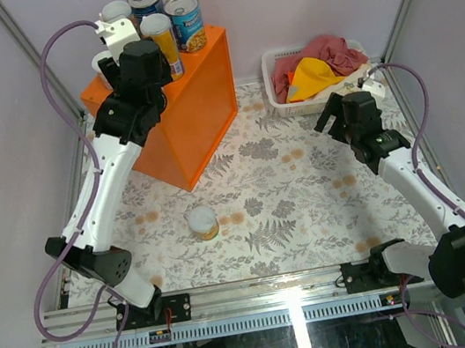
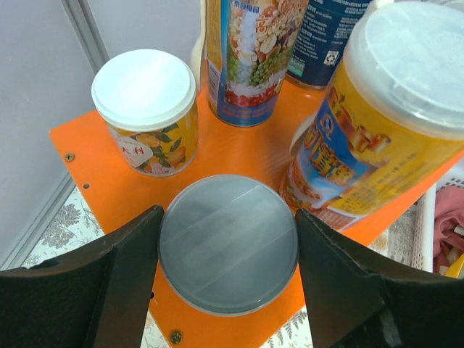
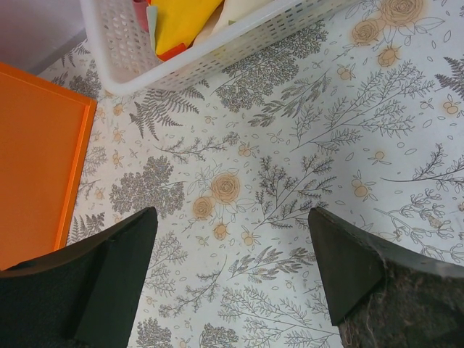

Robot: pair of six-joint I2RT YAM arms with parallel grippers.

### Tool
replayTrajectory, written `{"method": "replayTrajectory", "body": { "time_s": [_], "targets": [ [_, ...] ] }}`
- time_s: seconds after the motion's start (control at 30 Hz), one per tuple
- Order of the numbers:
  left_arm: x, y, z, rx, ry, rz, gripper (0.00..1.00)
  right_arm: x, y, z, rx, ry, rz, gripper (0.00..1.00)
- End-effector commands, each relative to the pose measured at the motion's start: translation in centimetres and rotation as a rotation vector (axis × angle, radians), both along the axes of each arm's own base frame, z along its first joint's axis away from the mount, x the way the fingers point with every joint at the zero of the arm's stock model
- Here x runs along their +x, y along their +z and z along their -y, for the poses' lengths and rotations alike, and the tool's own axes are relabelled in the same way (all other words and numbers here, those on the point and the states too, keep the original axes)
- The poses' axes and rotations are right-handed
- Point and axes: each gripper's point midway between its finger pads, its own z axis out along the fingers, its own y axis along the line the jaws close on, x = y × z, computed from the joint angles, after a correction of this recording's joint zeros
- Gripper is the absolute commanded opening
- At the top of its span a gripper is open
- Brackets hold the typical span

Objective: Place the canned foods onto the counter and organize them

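Observation:
The orange counter [image 1: 196, 117] stands at the back left with several cans on top: two blue-labelled ones [image 1: 145, 1] [image 1: 185, 19], a yellow tube [image 1: 161, 43] and a white-topped one [image 1: 115, 13]. In the left wrist view my left gripper [image 2: 228, 217] is shut on a can with a grey lid [image 2: 228, 246], which stands on the counter [image 2: 109, 181] near its corner. Around it are a short white-topped can [image 2: 145, 109], a colourful tube [image 2: 250, 58] and a yellow can [image 2: 391, 123]. One more can [image 1: 202, 224] stands on the table. My right gripper [image 3: 232, 217] is open and empty.
A white basket [image 1: 276, 86] of red and yellow cloths sits at the back right, just behind my right gripper [image 1: 330, 117]; it also shows in the right wrist view [image 3: 217, 43]. The counter's side [image 3: 32, 159] is at that view's left. The table has a floral cloth.

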Motion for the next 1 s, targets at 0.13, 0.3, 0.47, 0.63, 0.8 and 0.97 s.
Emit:
{"method": "replayTrajectory", "body": {
  "time_s": [0.13, 0.3, 0.47, 0.63, 0.8, 0.97],
  "targets": [
    [1.4, 2.5, -0.3, -0.034, -0.020, 0.057, 0.00, 1.4, 3.0, -0.7, 0.036, 0.012, 0.089, 0.92],
    [1.8, 1.3, 0.1, -0.017, -0.039, 0.020, 0.00, 1.4, 3.0, -0.7, 0.034, 0.009, 0.088, 0.92],
    [2.0, 0.2, 0.1, 0.001, -0.038, -0.008, 0.01, 1.5, 3.0, -0.7, 0.035, 0.010, 0.088, 0.92],
    [2.0, -0.3, 0.0, 0.007, -0.031, -0.021, 0.36, 1.7, 3.0, -0.9, 0.038, 0.017, 0.086, 0.92],
    [2.1, -0.3, 0.1, 0.005, -0.035, -0.018, 0.61, 1.8, 3.0, -1.0, 0.040, 0.021, 0.084, 0.92],
    [2.2, 0.2, 0.5, -0.010, -0.051, 0.002, 0.76, 1.8, 3.0, -1.0, 0.040, 0.021, 0.086, 0.92]
  ]
}}
